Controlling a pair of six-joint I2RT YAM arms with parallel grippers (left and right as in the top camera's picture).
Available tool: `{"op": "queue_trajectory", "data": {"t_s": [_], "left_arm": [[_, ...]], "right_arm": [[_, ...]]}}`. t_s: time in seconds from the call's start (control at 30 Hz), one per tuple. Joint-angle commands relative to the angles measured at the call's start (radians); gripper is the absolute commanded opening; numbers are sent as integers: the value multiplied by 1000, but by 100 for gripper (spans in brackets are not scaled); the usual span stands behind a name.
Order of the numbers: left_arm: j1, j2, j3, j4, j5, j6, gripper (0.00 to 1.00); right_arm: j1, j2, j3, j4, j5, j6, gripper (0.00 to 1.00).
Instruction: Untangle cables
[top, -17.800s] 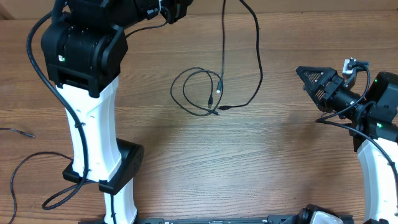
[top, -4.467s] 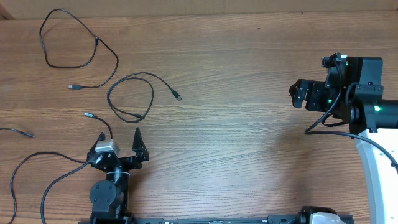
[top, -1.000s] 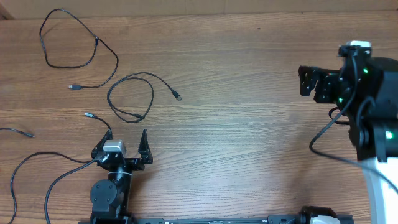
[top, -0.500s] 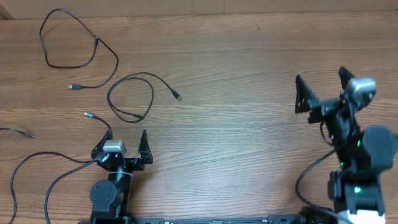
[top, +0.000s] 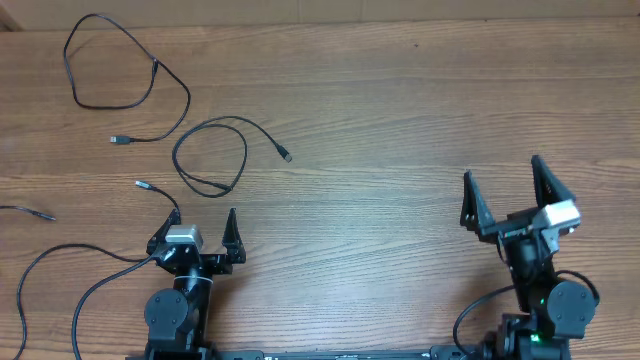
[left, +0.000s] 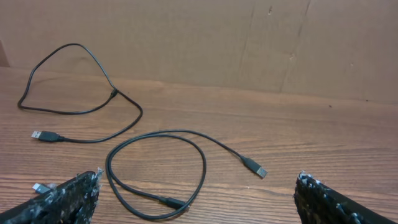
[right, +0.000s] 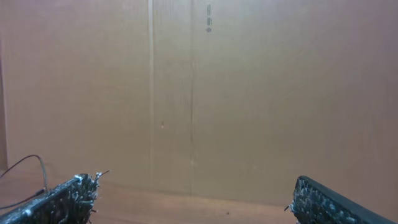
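Cables (top: 155, 66) lie on the left half of the wooden table (top: 400, 120), apart from both arms. The far cable (top: 187, 97) forms an open loop near the table's back left corner, with one plug end trailing toward me. The near cable (top: 246, 152) forms a smaller loop just ahead of the left gripper (top: 197, 220), its silver plug pointing to the right. From overhead the two cords do not cross each other.

In the left wrist view, the near cable (left: 204, 167) sits between the fingers of the left gripper (left: 196, 186), and the far cable (left: 113, 93) lies behind it, before a cardboard wall (left: 186, 37). A third silver plug (top: 138, 184) rests beside the left finger; I cannot tell where its cord leads.

I read the left gripper as spread wide and holding nothing. The right gripper (top: 503, 172) stands at the near right edge of the table, its fingers likewise apart and empty, well away from every cord. Its wrist view shows mostly the cardboard wall (right: 249, 93) beyond its fingers (right: 68, 190).
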Motion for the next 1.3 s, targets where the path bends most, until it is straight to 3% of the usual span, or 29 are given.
{"op": "queue_trajectory", "data": {"t_s": [0.0, 0.4, 0.6, 0.9, 1.27], "left_arm": [[11, -8, -3, 1, 11, 11, 100], [11, -8, -3, 1, 11, 11, 100], [11, -8, -3, 1, 11, 11, 100], [11, -8, -3, 1, 11, 11, 100], [11, -8, -3, 1, 11, 11, 100]], "right_arm": [[-1, -58, -64, 8, 0, 10, 100], [-1, -106, -104, -56, 14, 10, 100], [-1, -161, -104, -213, 16, 10, 100], [-1, -403, -104, -553, 105, 10, 100], [-1, -403, -104, -641, 121, 10, 100]]}}
